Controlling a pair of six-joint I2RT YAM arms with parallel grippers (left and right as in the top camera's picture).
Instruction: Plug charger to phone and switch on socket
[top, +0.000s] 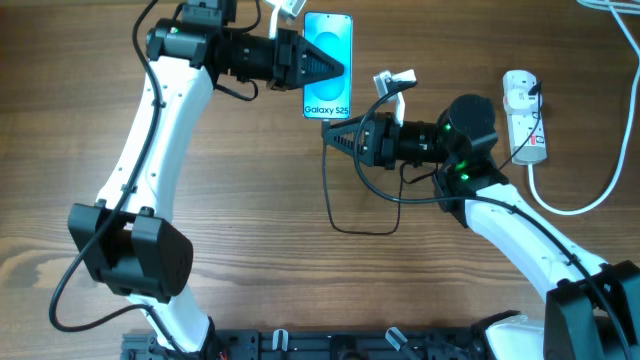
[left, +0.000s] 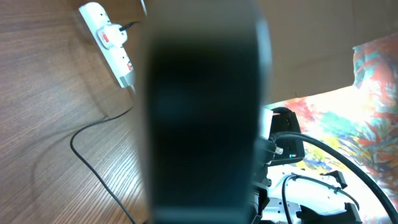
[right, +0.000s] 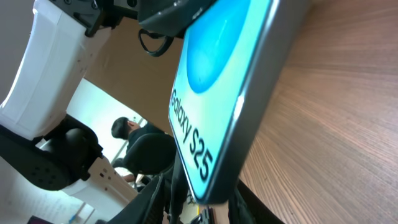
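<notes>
The left claw (top: 328, 68) pinches the phone (top: 328, 32) near the middle of the bench's (top: 250, 220) far edge. The right claw (top: 336, 134), partly open, meets the phone's lower end, the charger (top: 331, 190) trailing toward the near edge. The socket (top: 524, 115) lies by the right edge.

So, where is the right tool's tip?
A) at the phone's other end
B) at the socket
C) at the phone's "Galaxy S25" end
C: in the overhead view the right tool ends just at the phone edge nearest the "Galaxy S25" text, and the socket lies well apart from it.
</notes>
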